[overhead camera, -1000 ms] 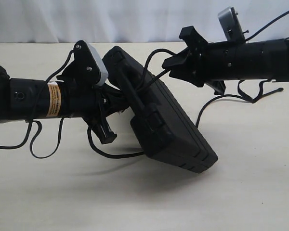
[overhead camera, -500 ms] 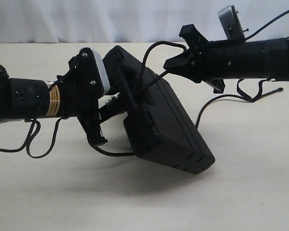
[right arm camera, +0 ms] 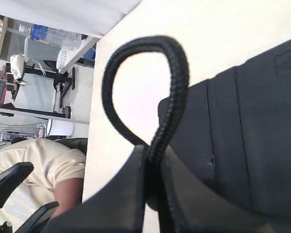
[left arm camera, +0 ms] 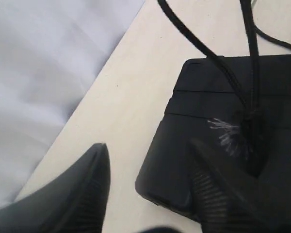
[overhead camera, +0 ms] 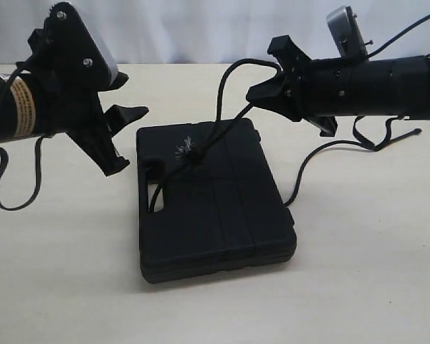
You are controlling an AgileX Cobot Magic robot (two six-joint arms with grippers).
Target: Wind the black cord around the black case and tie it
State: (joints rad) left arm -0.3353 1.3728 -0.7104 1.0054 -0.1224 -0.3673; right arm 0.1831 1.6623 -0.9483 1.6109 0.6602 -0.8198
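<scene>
Black case (overhead camera: 215, 208) flat, mid-tabletop (overhead camera: 358, 279). Black cord (right arm camera: 178, 82): frayed knot (overhead camera: 185, 150) on lid by handle slot, rising right to right gripper (overhead camera: 256, 94), jaws pinching cord loop. Left gripper (overhead camera: 129, 140) raised left, jaws open, empty. Wrapping step, cord already passed under case; next likely needs cord tied.

Soft, even light from above, pale table (overhead camera: 373, 287) bright without glare, faint diffuse shadow along the lower edge of the black case (overhead camera: 215, 215), matte blacks swallowing detail, exterior view sharp, left gripper (left arm camera: 149, 150) soft-edged close to the lens, tabletop inside the black cord (right arm camera: 177, 73) loop washed out.
</scene>
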